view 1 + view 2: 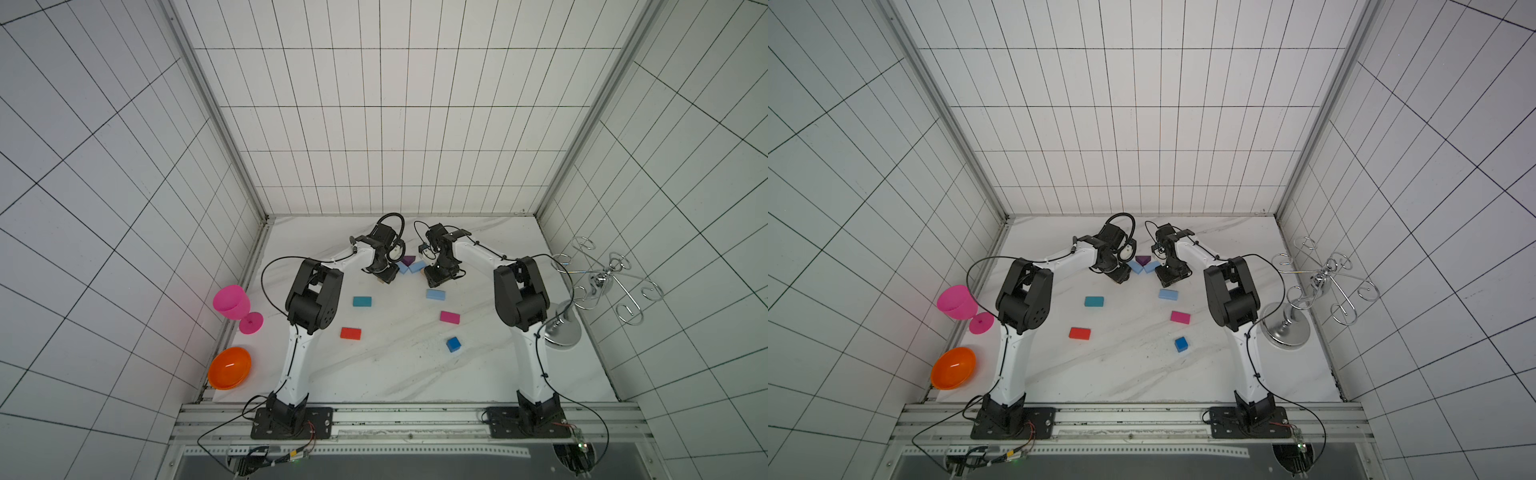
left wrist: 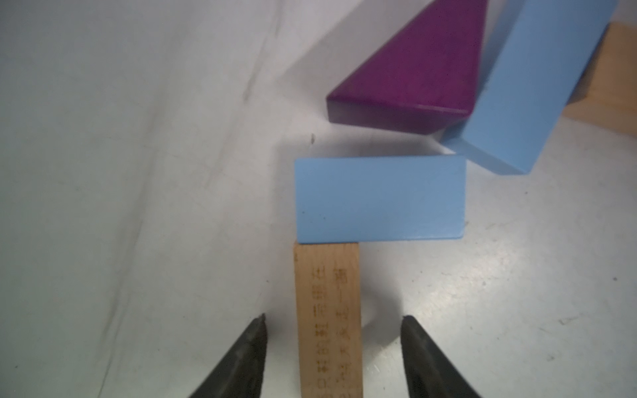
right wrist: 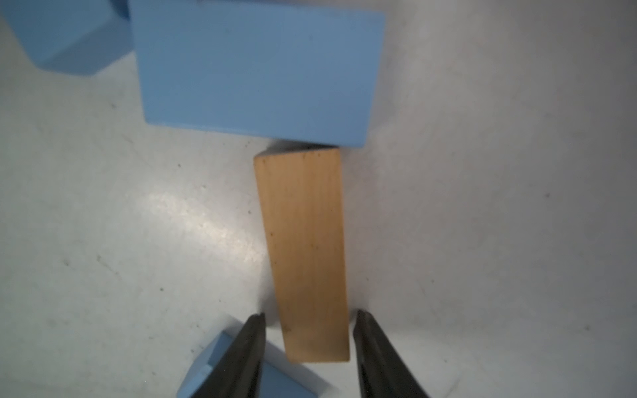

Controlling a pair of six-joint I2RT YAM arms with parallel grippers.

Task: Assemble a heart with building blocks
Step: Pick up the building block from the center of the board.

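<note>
Both top views show a purple triangle (image 1: 408,260) at the back of the table with two light blue blocks (image 1: 402,268) (image 1: 417,266) slanting below it. My left gripper (image 2: 333,316) is open and straddles a tan block (image 2: 327,293) that butts against a light blue block (image 2: 379,198), with a gap on each side. My right gripper (image 3: 310,313) is open around the other tan block (image 3: 305,241), which touches a light blue block (image 3: 255,72). Teal (image 1: 362,301), red (image 1: 350,333), light blue (image 1: 435,294), magenta (image 1: 449,317) blocks and a blue cube (image 1: 454,344) lie loose.
A pink goblet (image 1: 232,305) and an orange bowl (image 1: 229,368) sit at the table's left edge. A chrome wire rack (image 1: 598,282) on a round base (image 1: 563,330) stands at the right edge. Tiled walls close in three sides.
</note>
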